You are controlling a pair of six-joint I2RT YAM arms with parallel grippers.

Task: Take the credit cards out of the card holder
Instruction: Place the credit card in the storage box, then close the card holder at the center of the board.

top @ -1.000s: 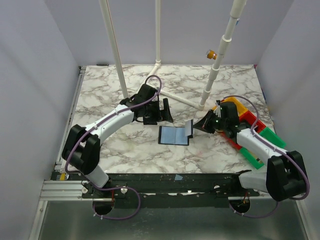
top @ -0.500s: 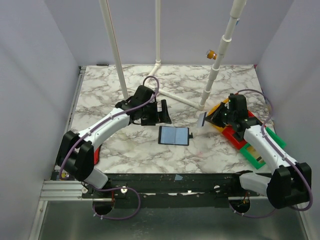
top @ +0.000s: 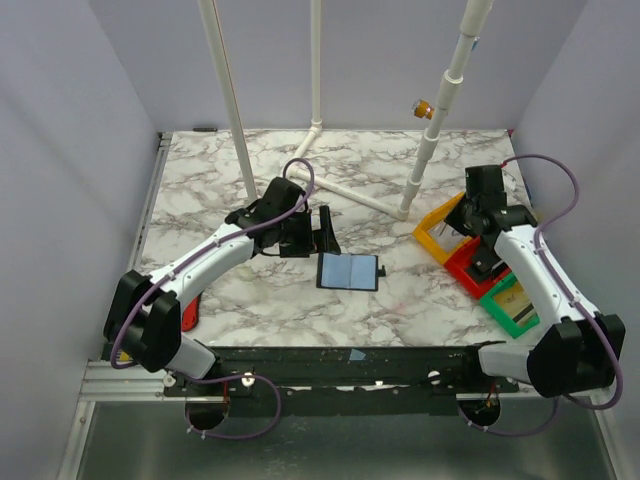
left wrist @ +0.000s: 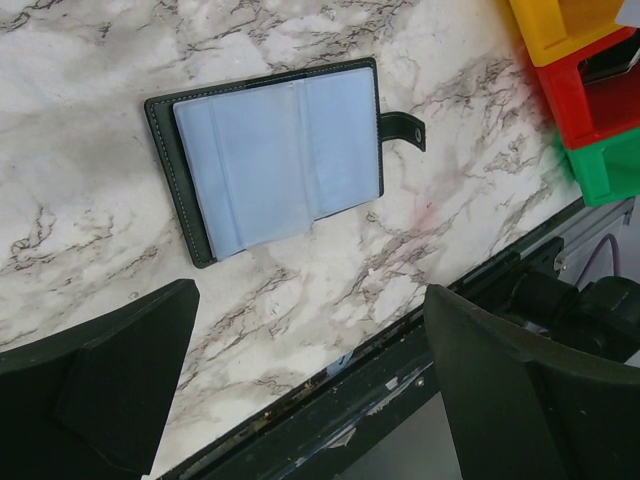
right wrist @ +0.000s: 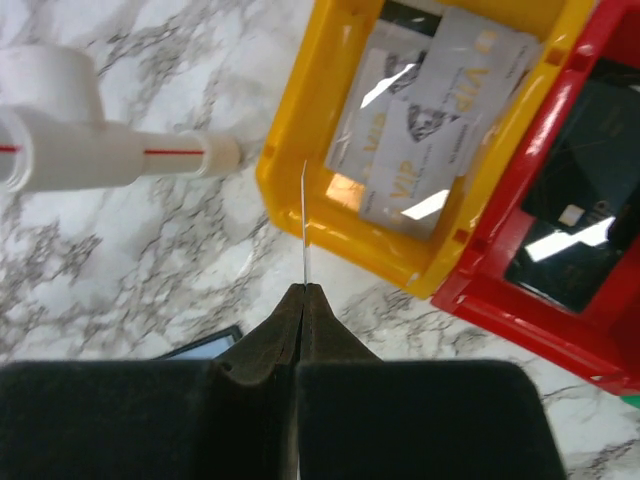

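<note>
Now the right jaws pinch a card [right wrist: 304,225] over the yellow bin [right wrist: 300,100]'s rim; the left jaws gape empty beside the wallet [left wrist: 270,150].

Lab cell: plain walls [top: 60,200], PVC poles [top: 228,95], marbled tabletop [top: 200,190].

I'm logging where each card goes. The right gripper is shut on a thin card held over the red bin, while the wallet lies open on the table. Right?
Only the bin is wrong. The right wrist view shows the right gripper shut on the thin card over the yellow bin, not the red bin. The wallet does lie open on the table.
</note>
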